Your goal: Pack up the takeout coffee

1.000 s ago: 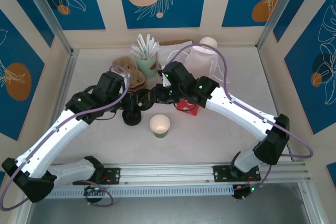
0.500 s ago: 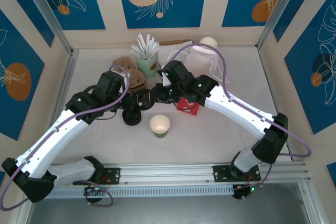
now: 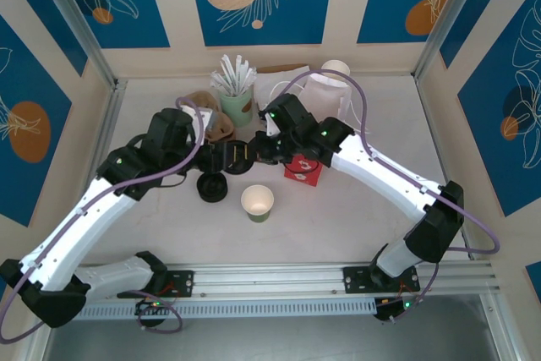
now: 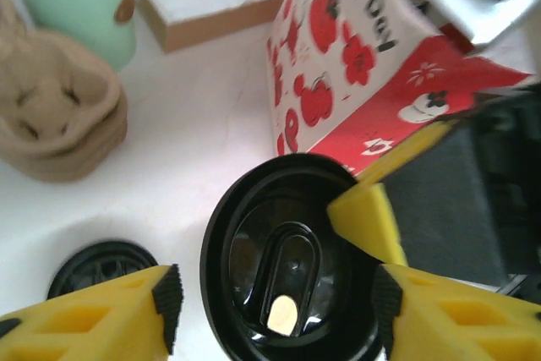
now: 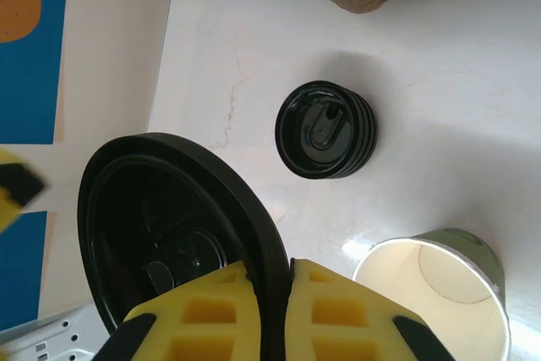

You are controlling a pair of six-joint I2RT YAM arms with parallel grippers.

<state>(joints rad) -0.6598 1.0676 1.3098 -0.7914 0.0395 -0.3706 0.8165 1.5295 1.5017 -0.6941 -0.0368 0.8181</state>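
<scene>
Changed since a second ago: the left gripper (image 4: 277,302) has spread its fingers off the black lid (image 4: 287,281). Its arm has risen a little, and the red bag (image 3: 303,168) now shows more of its side.

1. Table (image 3: 338,217): white, bears everything below.
2. Red bag: upright, white-and-red flower print. Landmark for this list.
3. Right gripper (image 5: 270,281): just beside the bag, on the left-arm side. Fingers pressed together on the rim of the black lid, pinching it clear of the table.
4. Left gripper: beyond the lid from the bag, facing the right gripper. Fingers apart, one on each side of the lid.
5. Brown pulp trays (image 4: 55,116): stacked, behind the bag, on the left-arm side.
6. Mint holder (image 3: 235,101): white sticks in it, behind the bag, beside the trays.
7. Paper cup (image 3: 257,203): greenish sides, upright, open-topped and unlidded. It stands apart from the bag, toward the arm bases, and no gripper touches it.
8. Stack of black lids (image 3: 212,188): on the table beside the cup, farther from the bag.
</scene>
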